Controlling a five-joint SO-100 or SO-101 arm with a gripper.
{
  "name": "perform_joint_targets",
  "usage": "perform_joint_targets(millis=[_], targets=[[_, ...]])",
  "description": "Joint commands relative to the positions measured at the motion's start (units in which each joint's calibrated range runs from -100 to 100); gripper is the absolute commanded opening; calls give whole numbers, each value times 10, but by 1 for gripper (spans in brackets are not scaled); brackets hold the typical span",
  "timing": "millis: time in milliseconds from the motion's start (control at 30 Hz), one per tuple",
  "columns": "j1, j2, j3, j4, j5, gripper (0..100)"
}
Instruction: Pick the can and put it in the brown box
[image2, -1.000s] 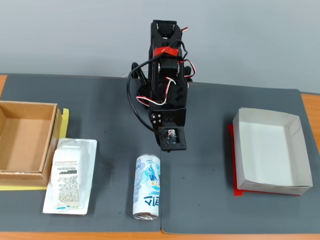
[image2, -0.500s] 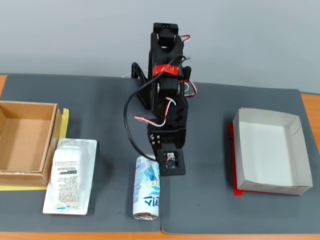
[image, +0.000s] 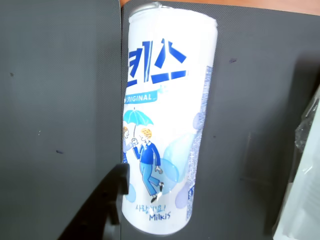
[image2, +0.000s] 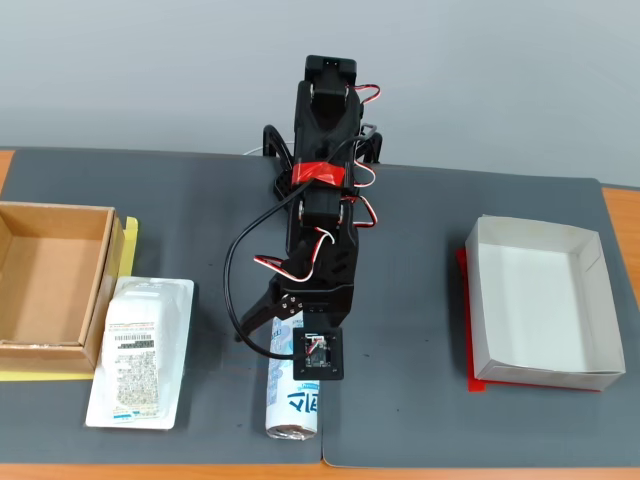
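The can (image: 165, 125) lies on its side on the dark mat, white with blue lettering and a cartoon pair under an umbrella. In the fixed view only its lower half (image2: 293, 408) shows below the arm. My gripper (image2: 275, 345) hangs right over the can's upper half and is open, with one jaw splayed out to the left. The wrist view shows just one black finger (image: 114, 200), at the can's left side and clear of it; the other is out of frame. The brown box (image2: 100, 290) stands empty at the far left.
A flat white plastic-wrapped package (image2: 140, 350) lies between the brown box and the can; its edge (image: 305, 170) shows at the right of the wrist view. A white paper tray (image2: 540, 300) stands on a red sheet at the right. The mat's front edge is just below the can.
The arm has reached forward and down from behind the can until it is over it. Its jaw has swung open to the left. The can has not moved.
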Motion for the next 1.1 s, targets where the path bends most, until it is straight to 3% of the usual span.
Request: perform_joint_targets(millis=[0, 1067], targets=[[-3, 14, -34, -25, -2, 46], [-38, 131, -34, -94, -2, 46]])
